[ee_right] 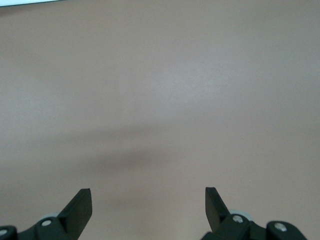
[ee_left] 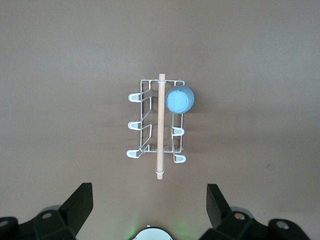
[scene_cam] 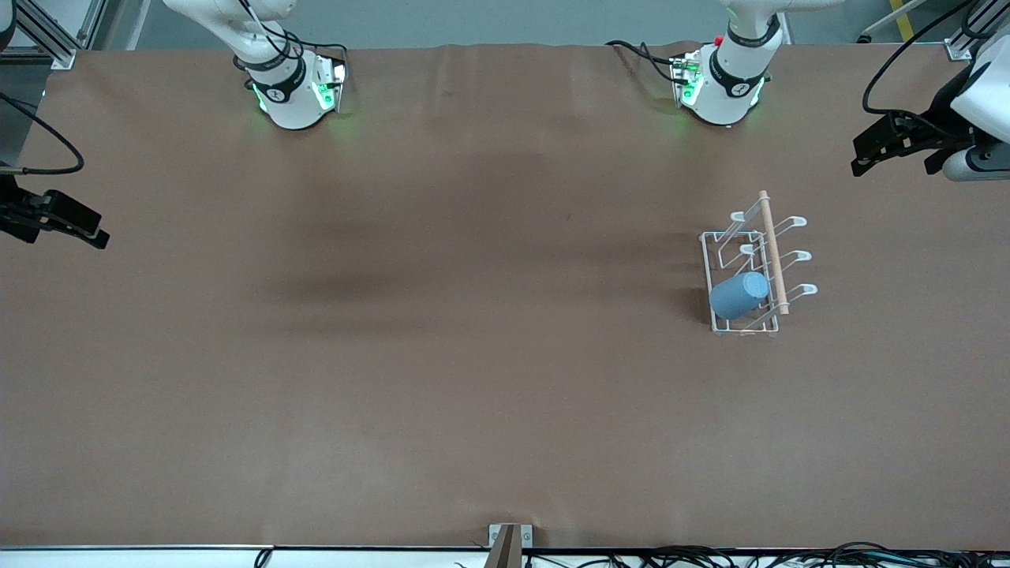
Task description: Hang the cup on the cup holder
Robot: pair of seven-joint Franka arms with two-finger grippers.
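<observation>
Brown table (scene_cam: 442, 355), both tools raised, apparently spread.

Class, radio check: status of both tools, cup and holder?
Left tool open, empty. Right tool open over bare table. Cup on a cup holder prong. Nothing in the way.

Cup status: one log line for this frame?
cup: hung on rack prong | left gripper: open, above rack | right gripper: open, waiting over table

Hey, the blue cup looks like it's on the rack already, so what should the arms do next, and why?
Probably nothing more than hold both arms back. The cup already hangs on a prong of the cup holder, at its end nearer the front camera. The left gripper and right gripper are open, empty, at the table's ends.
</observation>
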